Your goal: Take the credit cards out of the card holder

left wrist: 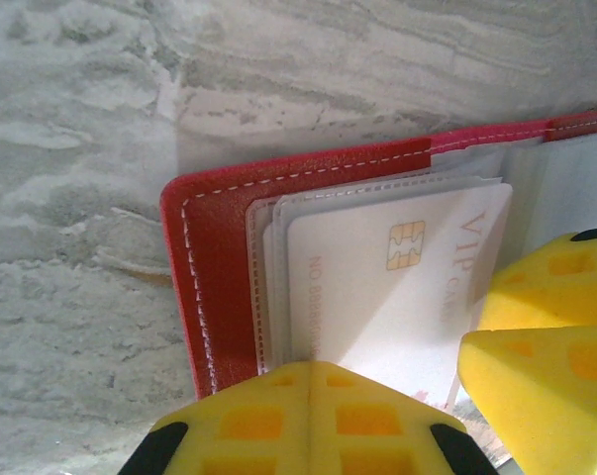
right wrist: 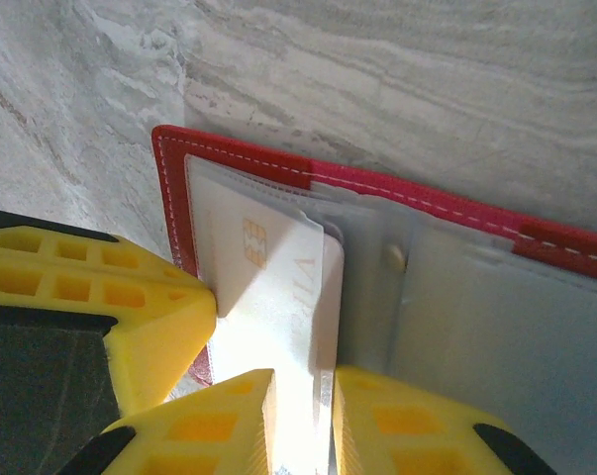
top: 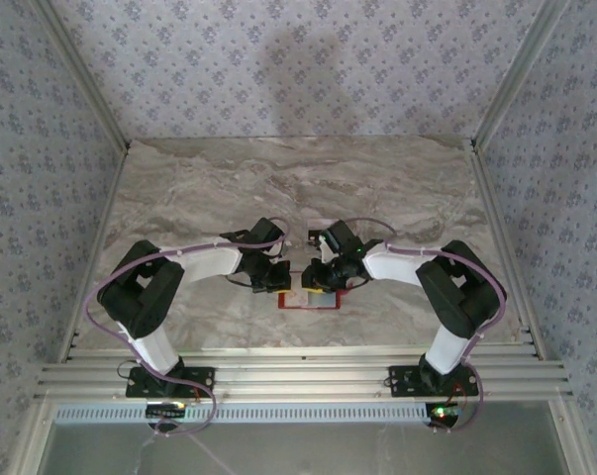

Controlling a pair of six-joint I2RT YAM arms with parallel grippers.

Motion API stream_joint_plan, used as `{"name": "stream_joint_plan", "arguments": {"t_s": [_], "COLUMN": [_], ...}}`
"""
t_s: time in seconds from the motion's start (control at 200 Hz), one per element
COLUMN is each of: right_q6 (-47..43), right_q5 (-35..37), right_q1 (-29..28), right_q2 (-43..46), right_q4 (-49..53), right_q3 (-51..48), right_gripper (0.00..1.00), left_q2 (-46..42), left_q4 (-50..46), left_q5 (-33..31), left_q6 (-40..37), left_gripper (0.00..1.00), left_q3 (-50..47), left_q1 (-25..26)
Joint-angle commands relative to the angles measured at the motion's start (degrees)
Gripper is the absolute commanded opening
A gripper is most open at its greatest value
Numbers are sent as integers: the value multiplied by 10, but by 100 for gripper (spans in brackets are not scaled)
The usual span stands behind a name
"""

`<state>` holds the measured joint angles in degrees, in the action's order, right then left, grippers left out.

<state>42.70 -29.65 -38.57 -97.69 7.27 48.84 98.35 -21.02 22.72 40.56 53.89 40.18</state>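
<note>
The red card holder (top: 310, 305) lies open on the marble table between the two arms. In the left wrist view its red stitched flap (left wrist: 214, 267) holds clear sleeves and a white credit card (left wrist: 377, 297) with a gold chip. My left gripper (left wrist: 310, 368) is shut, its tips set on the card's near edge by the red border. My right gripper (right wrist: 303, 396) stands with its jaws a narrow gap apart over the card (right wrist: 248, 287), whose right edge runs between the tips. Both grippers, left (top: 275, 284) and right (top: 321, 280), meet over the holder (right wrist: 174, 188).
The holder's other half carries greyish clear sleeves (right wrist: 476, 327) with a small snap (right wrist: 394, 257). Marble table (top: 298, 188) stretches behind the holder. Metal rails (top: 298, 376) run along the near edge, and patterned walls close in three sides.
</note>
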Motion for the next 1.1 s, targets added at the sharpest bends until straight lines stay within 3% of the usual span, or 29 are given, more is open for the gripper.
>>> {"name": "stream_joint_plan", "arguments": {"t_s": [0.0, 0.685, 0.894, 1.094], "right_q6": [11, 59, 55, 17], "right_q5": [-35, -86, -84, -18], "right_q1": [2, 35, 37, 36], "right_q2": [-8, 72, 54, 51], "right_q4": [-40, -199, -197, -97], "right_q3": [-12, -96, -98, -85], "right_gripper": [22, 16, 14, 17], "left_q2": [4, 8, 7, 7], "left_q4": [-22, -24, -25, -27], "left_q5": [-12, -13, -15, -16], "left_q6": [-3, -2, 0, 0], "left_gripper": [5, 5, 5, 5], "left_q3": [-4, 2, 2, 2], "left_q1": [3, 10, 12, 12]}}
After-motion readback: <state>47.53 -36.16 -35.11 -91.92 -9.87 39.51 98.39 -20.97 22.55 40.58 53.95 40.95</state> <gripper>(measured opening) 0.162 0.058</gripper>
